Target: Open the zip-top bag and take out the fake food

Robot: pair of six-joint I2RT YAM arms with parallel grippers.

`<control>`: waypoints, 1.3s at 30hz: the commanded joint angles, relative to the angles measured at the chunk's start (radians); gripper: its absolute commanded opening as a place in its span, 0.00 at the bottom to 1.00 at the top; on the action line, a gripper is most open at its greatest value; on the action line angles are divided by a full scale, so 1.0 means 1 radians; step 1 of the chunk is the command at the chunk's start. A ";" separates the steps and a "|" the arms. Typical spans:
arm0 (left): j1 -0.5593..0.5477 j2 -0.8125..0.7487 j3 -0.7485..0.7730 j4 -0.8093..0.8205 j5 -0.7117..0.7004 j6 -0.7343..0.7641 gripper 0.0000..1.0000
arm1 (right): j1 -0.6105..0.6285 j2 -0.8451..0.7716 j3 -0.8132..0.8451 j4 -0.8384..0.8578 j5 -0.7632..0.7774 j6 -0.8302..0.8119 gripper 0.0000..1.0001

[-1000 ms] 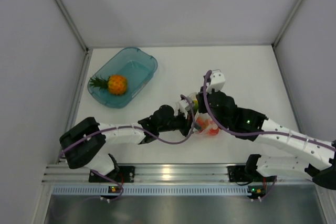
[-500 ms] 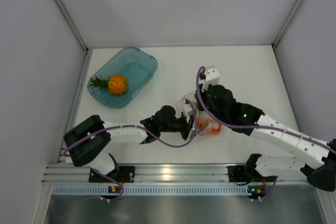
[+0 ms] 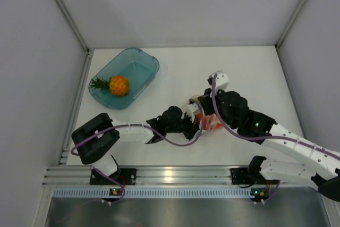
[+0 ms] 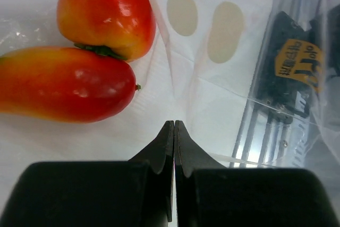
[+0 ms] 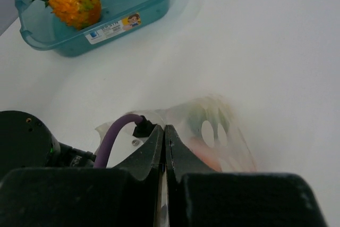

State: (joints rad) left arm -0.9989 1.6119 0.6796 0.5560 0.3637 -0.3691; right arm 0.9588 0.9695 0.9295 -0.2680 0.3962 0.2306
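Two red-orange fruits sit in the light, soft, slippery bag at mid-frame on the bench, best pinched at its film edges, where left gripper and right gripper are closed tight.

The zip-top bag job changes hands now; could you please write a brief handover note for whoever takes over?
Left gripper: shut, apparently pinching the zip-top bag film.
Right gripper: shut at the bag's edge, likewise.
Bag: mid-table between both arms, two red-orange fruits inside.
Done: pineapple lies in the teal tray.
To do: open the bag if it is not yet open, then take the fruits out.
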 commanded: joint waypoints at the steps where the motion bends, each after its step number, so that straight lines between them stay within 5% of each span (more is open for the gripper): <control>1: 0.011 0.011 0.060 -0.068 -0.052 -0.037 0.00 | -0.012 -0.075 -0.040 0.125 -0.029 0.013 0.00; 15: 0.014 0.006 0.227 -0.205 -0.388 -0.287 0.00 | 0.017 -0.164 -0.132 0.069 -0.105 0.167 0.00; 26: 0.009 0.170 0.419 -0.399 -0.311 -0.249 0.01 | 0.018 -0.201 -0.150 0.016 -0.042 0.193 0.00; 32: -0.015 0.200 0.504 -0.592 -0.405 -0.117 0.11 | 0.018 -0.193 -0.149 0.004 -0.010 0.173 0.00; 39: -0.018 0.261 0.560 -0.635 -0.249 -0.048 0.39 | 0.018 -0.173 -0.144 0.004 0.006 0.164 0.00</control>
State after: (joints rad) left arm -1.0042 1.8347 1.1801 -0.0196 0.0418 -0.4828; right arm 0.9665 0.7822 0.7765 -0.2855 0.4221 0.4103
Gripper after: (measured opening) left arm 0.372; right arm 0.008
